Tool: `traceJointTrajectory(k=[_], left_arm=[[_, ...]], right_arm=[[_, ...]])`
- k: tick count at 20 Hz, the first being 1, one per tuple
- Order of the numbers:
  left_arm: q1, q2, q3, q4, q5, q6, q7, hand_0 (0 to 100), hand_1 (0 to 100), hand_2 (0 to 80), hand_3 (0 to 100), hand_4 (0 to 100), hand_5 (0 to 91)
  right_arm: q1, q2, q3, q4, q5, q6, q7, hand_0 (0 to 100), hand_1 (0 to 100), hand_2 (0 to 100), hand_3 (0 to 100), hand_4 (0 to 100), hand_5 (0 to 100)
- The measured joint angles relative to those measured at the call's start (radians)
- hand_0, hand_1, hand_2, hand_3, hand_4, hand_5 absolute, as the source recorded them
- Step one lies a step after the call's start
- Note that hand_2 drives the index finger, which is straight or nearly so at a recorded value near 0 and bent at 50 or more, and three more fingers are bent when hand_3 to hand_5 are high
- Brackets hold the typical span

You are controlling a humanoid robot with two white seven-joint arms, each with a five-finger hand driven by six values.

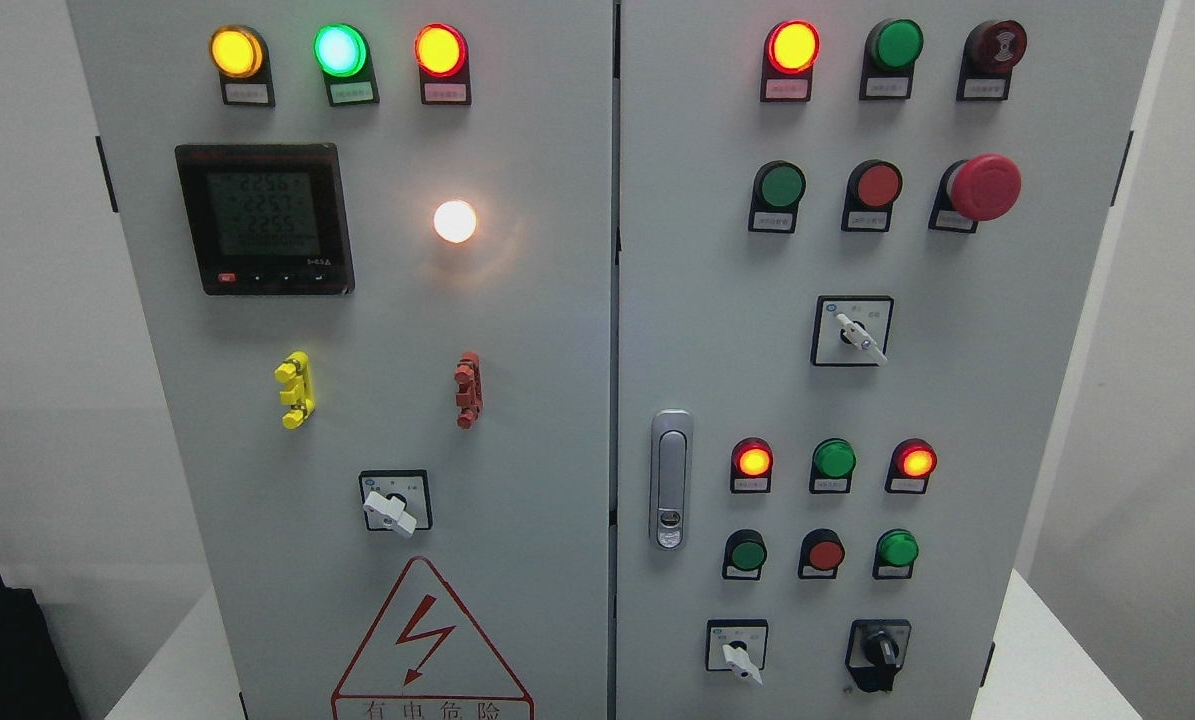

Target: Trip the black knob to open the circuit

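Cabinet [517, 330] fills our head view: grey, two doors, seam running down the middle. Black knob [879, 652] sits at the bottom right of the right door, in the lowest row, just right of a white-handled selector [738, 652]; its grip stands roughly vertical, w/ a slight tilt.

Neither of our hands or arms shows in frame, so we can't tell whether our fingers are released, clenched or grasping anything, nor how the knob lies relative to them. Nothing touches the knob.

Rest of right door, top to bottom:
- lit red lamp [792, 46], green button, dark red buzzer-type unit
- green button, red button, red mushroom e-stop [983, 187]
- another white selector [854, 333], handle pointing lower right
- lit red, green, lit red lamps
- green, red, green buttons directly above the knob's row

Silver door latch [671, 492] sits at the left edge of the right door, near the seam.

Left door: yellow, green and red lamps lit along the top, digital meter [264, 218] below them at left, a glowing white lamp [455, 221] to its right. Lower down, a yellow clip and a red clip, then a white selector, then a red hazard triangle w/ lightning bolt at the bottom edge.

Cabinet stands on a white surface [1042, 650]. Dark object w/ antenna at lower left corner.
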Motion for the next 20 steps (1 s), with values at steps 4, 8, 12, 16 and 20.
traceJointTrajectory(k=[4, 8, 12, 16, 20], left_arm=[[0.000, 0.000, 0.000, 0.000, 0.000, 0.000, 0.000, 12, 39, 0.0, 0, 0, 0.0], [0.000, 0.000, 0.000, 0.000, 0.000, 0.000, 0.000, 12, 39, 0.0, 0, 0, 0.0], [0.000, 0.000, 0.000, 0.000, 0.000, 0.000, 0.000, 12, 39, 0.0, 0, 0, 0.0], [0.000, 0.000, 0.000, 0.000, 0.000, 0.000, 0.000, 12, 39, 0.0, 0, 0, 0.0], [0.000, 0.000, 0.000, 0.000, 0.000, 0.000, 0.000, 12, 39, 0.0, 0, 0, 0.0]], right_arm=[[0.005, 0.000, 0.000, -0.112, 0.000, 0.025, 0.000, 74, 75, 0, 100, 90, 91], [0.005, 0.000, 0.000, -0.190, 0.000, 0.066, -0.001, 78, 76, 0, 100, 92, 92], [0.005, -0.002, 0.000, -0.264, 0.000, 0.104, -0.001, 80, 76, 0, 100, 93, 93], [0.005, -0.007, -0.004, -0.355, -0.018, 0.167, -0.002, 81, 77, 0, 100, 94, 93], [-0.002, -0.014, -0.005, -0.412, -0.033, 0.208, -0.002, 82, 77, 0, 100, 94, 93]])
